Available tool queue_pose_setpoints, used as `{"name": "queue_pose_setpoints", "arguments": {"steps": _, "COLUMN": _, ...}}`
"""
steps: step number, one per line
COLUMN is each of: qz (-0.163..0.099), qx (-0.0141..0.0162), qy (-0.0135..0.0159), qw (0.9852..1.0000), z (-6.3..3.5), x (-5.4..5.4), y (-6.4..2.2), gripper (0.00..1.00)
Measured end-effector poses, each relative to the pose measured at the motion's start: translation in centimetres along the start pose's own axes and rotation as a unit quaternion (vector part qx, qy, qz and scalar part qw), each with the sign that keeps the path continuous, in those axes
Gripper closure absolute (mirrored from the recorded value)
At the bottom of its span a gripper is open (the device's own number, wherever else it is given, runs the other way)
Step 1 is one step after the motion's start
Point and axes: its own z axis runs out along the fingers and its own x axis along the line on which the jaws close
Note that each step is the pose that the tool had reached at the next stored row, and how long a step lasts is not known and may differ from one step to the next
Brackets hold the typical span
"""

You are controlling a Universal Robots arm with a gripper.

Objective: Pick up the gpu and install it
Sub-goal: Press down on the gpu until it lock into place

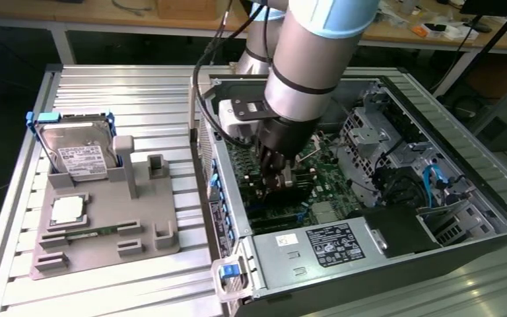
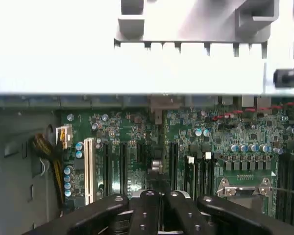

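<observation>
Black card: gpu [image 1: 282,193] stands on edge inside the open PC case [image 1: 465,132], right under the gripper [image 1: 276,173], low over the motherboard [image 1: 329,168].
Jaws: together; wrist view has the gripper [image 2: 159,210] w/ both fingers side by side, barely a slit btw them. Can't tell if the card's top edge is pinched in that slit or just pressed from above.
Key relation: gpu lies straight below the jaws, not off to a side; arm comes down near vertical onto it.
Long axis: looks to run along the expansion slots [image 2: 122,166], i.e. roughly across the case toward the exterior view's right. Judged, since the arm covers part of the card.
Seating: can't tell if the card edge is fully down in a slot.
Slots nearby: white slot [image 2: 89,169] sits beside the black ones, to one side of the jaws' line.
In the way: black cable bundle [image 1: 202,99] hangs along the arm on the exterior view's left, close to the case wall. Drive cage [image 1: 372,132] and blue cable [image 1: 432,178] are well apart on the exterior view's right. Power supply [image 1: 324,246] is near, at the case's near end.
Table: ribbed metal table [image 1: 113,86] carries a grey fixture [image 1: 103,247] w/ a hard drive [image 1: 77,155] in a blue frame, a CPU [image 1: 67,210] and a green memory stick [image 1: 90,231], all well apart from the jaws.
Progress: my read is gpu is at the install spot, not on the fixture.
</observation>
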Motion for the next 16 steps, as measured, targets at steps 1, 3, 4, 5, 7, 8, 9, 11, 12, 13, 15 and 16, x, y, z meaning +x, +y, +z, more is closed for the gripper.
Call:
{"name": "queue_pose_setpoints", "arguments": {"steps": 1, "qz": 0.000, "qx": 0.0070, "qy": 0.0000, "qw": 1.0000, "z": 0.07, "x": 0.0, "y": 1.39, "gripper": 0.89}}
{"name": "queue_pose_setpoints", "arguments": {"steps": 3, "qz": 0.000, "qx": 0.0087, "qy": 0.0003, "qw": 1.0000, "z": 1.12, "x": 0.0, "y": 2.11, "gripper": 0.89}}
{"name": "queue_pose_setpoints", "arguments": {"steps": 4, "qz": 0.000, "qx": 0.0102, "qy": -0.0006, "qw": 0.9999, "z": -0.76, "x": -0.3, "y": 2.10, "gripper": 0.89}}
{"name": "queue_pose_setpoints", "arguments": {"steps": 5, "qz": 0.000, "qx": 0.0090, "qy": 0.0009, "qw": 1.0000, "z": -1.69, "x": -0.4, "y": 1.71, "gripper": 0.89}}
{"name": "queue_pose_setpoints", "arguments": {"steps": 7, "qz": 0.001, "qx": -0.0121, "qy": 0.0008, "qw": 0.9999, "z": -1.69, "x": -0.4, "y": 0.71, "gripper": 0.89}}
{"name": "queue_pose_setpoints", "arguments": {"steps": 8, "qz": 0.001, "qx": -0.0159, "qy": 0.0008, "qw": 0.9999, "z": -1.69, "x": -0.4, "y": 0.57, "gripper": 0.89}}
{"name": "queue_pose_setpoints", "arguments": {"steps": 9, "qz": 0.002, "qx": -0.0200, "qy": 0.0008, "qw": 0.9998, "z": -1.68, "x": -0.4, "y": 0.46, "gripper": 0.89}}
{"name": "queue_pose_setpoints", "arguments": {"steps": 11, "qz": 0.002, "qx": -0.0344, "qy": 0.0007, "qw": 0.9994, "z": -1.69, "x": -0.4, "y": 0.30, "gripper": 0.89}}
{"name": "queue_pose_setpoints", "arguments": {"steps": 12, "qz": 0.003, "qx": -0.0437, "qy": 0.0006, "qw": 0.9990, "z": -1.68, "x": -0.4, "y": 0.24, "gripper": 0.89}}
{"name": "queue_pose_setpoints", "arguments": {"steps": 13, "qz": 0.003, "qx": -0.0529, "qy": 0.0005, "qw": 0.9986, "z": -1.68, "x": -0.4, "y": 0.18, "gripper": 0.89}}
{"name": "queue_pose_setpoints", "arguments": {"steps": 15, "qz": 0.004, "qx": -0.0705, "qy": 0.0005, "qw": 0.9975, "z": -1.68, "x": -0.4, "y": 0.09, "gripper": 0.89}}
{"name": "queue_pose_setpoints", "arguments": {"steps": 16, "qz": 0.004, "qx": -0.0785, "qy": 0.0004, "qw": 0.9969, "z": -1.67, "x": -0.5, "y": 0.05, "gripper": 0.89}}
